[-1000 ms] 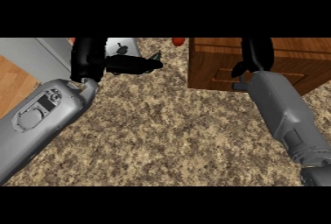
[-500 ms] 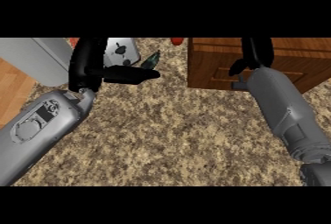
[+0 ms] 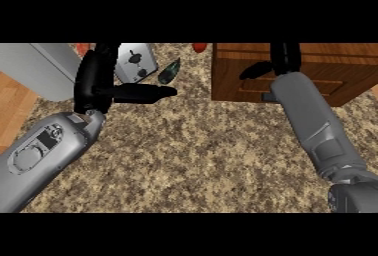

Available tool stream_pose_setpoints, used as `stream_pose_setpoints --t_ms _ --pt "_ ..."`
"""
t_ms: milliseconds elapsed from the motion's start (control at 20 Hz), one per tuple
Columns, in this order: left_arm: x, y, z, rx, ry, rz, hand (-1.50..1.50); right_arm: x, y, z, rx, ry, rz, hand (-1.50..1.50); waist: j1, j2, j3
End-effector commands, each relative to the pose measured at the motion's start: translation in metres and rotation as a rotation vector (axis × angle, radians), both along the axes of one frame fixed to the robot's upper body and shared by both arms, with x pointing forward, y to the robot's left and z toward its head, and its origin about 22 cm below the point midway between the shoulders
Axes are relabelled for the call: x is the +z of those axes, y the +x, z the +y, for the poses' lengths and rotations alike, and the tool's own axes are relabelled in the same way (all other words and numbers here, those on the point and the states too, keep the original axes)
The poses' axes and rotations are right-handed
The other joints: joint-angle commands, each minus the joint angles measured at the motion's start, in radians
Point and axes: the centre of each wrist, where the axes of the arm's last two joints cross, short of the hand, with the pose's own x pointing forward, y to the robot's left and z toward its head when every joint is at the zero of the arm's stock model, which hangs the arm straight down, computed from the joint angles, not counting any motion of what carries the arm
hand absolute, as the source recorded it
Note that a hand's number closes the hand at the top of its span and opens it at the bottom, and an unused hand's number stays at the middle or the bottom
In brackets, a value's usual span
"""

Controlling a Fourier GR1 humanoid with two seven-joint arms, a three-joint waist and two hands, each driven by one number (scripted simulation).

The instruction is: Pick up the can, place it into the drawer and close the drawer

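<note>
While my right hand (image 3: 275,64) is up over the wooden drawer unit (image 3: 295,75), its thumb sticking out to the side and its fingers running off the view's top, I cannot tell whether they are curled on anything, and I see no can anywhere on the counter (image 3: 199,150); it may be hidden in that hand, but that is only my guess. My left hand (image 3: 111,87) hangs over the counter's far left with nothing in it, thumb pointing right and fingers straight, near a small dark green object (image 3: 169,71) and a grey toaster (image 3: 135,61). A red thing (image 3: 199,46) peeks at the far edge. To do this step well, I should keep the right hand squarely above the drawer's opening and release only once the can is inside the walls, then push the front flat.
</note>
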Motion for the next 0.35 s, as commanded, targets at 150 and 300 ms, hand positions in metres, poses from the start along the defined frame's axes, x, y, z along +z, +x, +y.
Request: stream_pose_setpoints --t_ms 150,300 --pt "-0.006 -0.011 0.017 0.006 -0.004 0.005 -1.5 0.02 0.006 0.039 0.053 0.383 -0.027 -1.5 0.003 -0.015 -0.005" --pt "-0.009 -0.012 0.026 0.02 -0.006 0.006 -1.5 0.04 0.013 0.021 0.078 0.384 -0.03 -1.5 -0.01 -0.014 -0.006"
